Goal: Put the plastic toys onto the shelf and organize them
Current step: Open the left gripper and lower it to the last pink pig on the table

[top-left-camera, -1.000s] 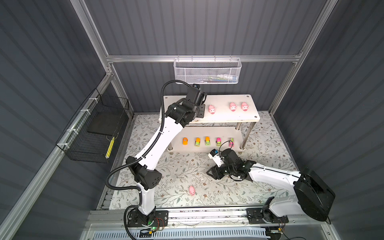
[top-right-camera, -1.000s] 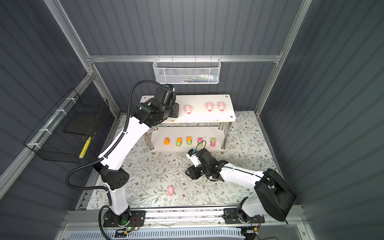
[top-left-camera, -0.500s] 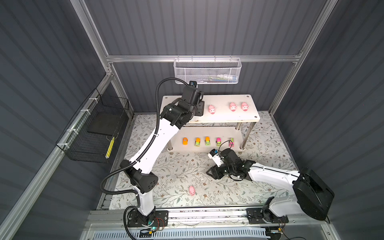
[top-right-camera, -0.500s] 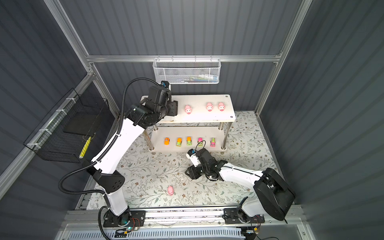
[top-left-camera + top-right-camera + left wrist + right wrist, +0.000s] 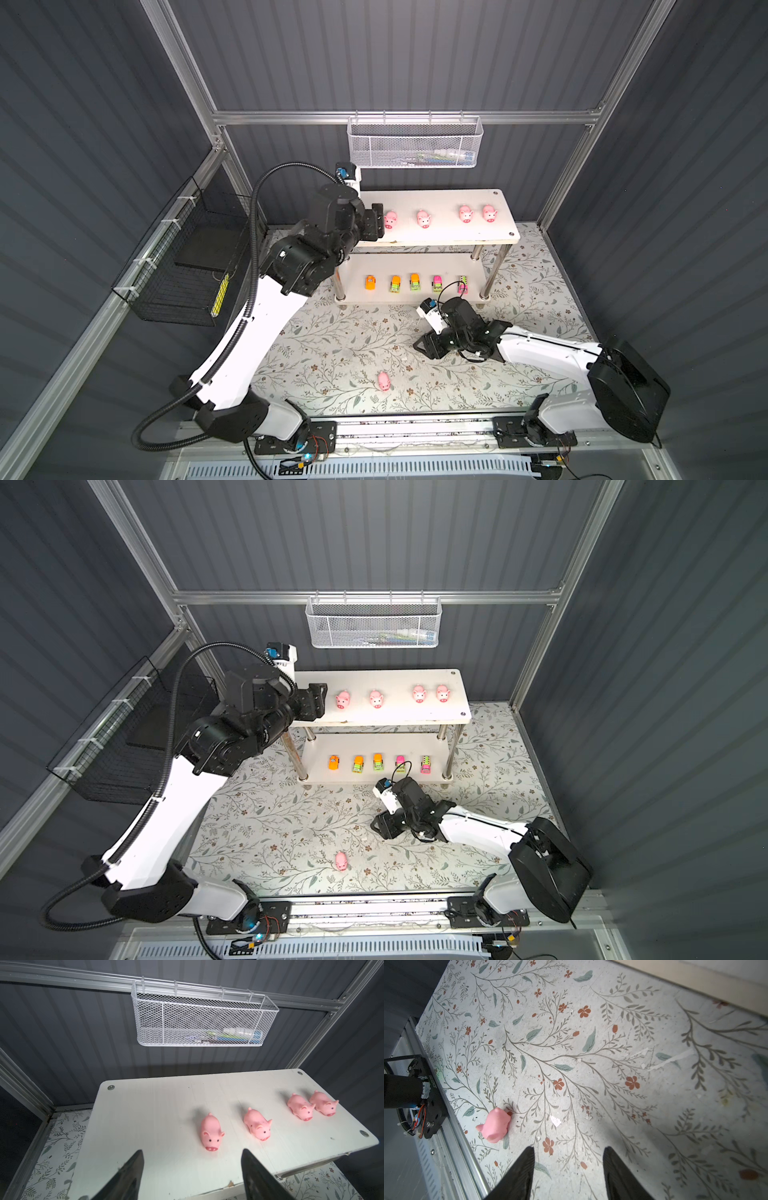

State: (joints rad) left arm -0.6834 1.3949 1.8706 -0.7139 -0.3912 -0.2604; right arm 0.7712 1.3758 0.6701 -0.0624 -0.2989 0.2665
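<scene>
- White two-tier shelf with chrome legs (image 5: 440,199): centre right in both top views, against the back wall.
- Four small pink plastic pigs with darker snouts stand in a row on its top board, snouts toward the front edge: leftmost pig (image 5: 211,1132), second pig (image 5: 258,1125), then a close pair (image 5: 301,1108) near the right end.
- Five tiny toy vehicles (image 5: 415,282) in orange, lime and pink are lined up on the lower board, each apart from the next.
- Fifth pink pig (image 5: 383,380) is alone on the floral mat (image 5: 332,345), lower centre of a top view, near the front rail. It shows lower left in the right wrist view (image 5: 496,1125).
- Left gripper (image 5: 192,1151) is over the left part of the top board. Its black fingers (image 5: 133,1167) are spread wide with nothing between them. The leftmost pig is just past the tips, untouched.
- Right gripper (image 5: 569,1148) is low over the mat in front of the shelf, jaws parted and empty, apart from the fifth pig.
- White mesh basket (image 5: 415,143) hangs on the back rail above the shelf.
- Black wire basket (image 5: 187,266) hangs on the left wall.
</scene>
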